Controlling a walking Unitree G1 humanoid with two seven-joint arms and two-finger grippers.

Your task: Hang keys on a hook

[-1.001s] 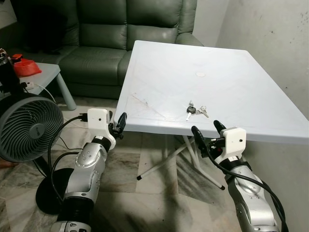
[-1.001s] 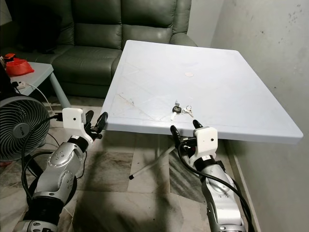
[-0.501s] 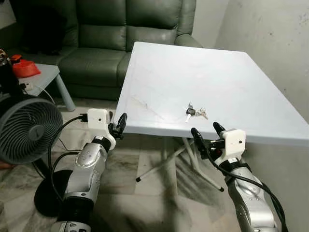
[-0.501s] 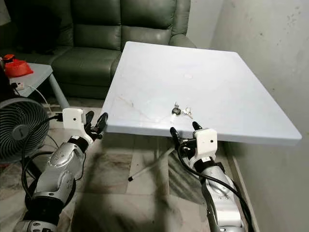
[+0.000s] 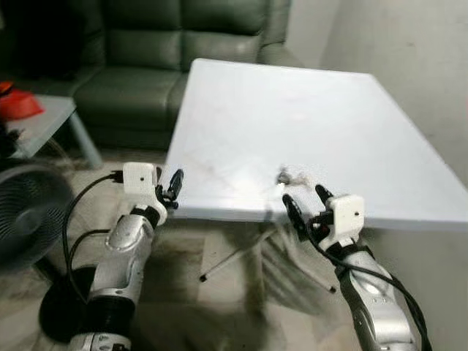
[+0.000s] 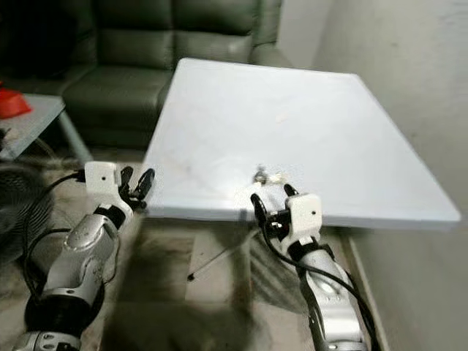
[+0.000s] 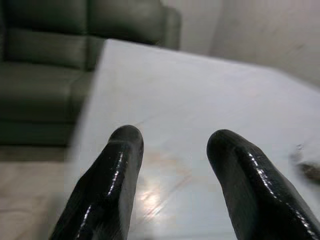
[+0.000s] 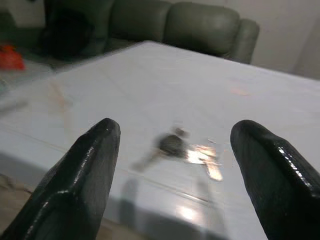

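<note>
I count one bunch of keys point(image 8: 182, 150) on the one white table point(image 5: 307, 124). Beyond the table: one green sofa point(image 5: 146, 66). Left of it: one fan point(image 5: 22, 219), one small side table point(image 5: 44, 121).

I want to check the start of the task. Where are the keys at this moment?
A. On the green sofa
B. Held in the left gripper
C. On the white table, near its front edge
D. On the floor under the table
C: the keys lie on the white table near its front edge, just beyond the open right gripper.
</note>
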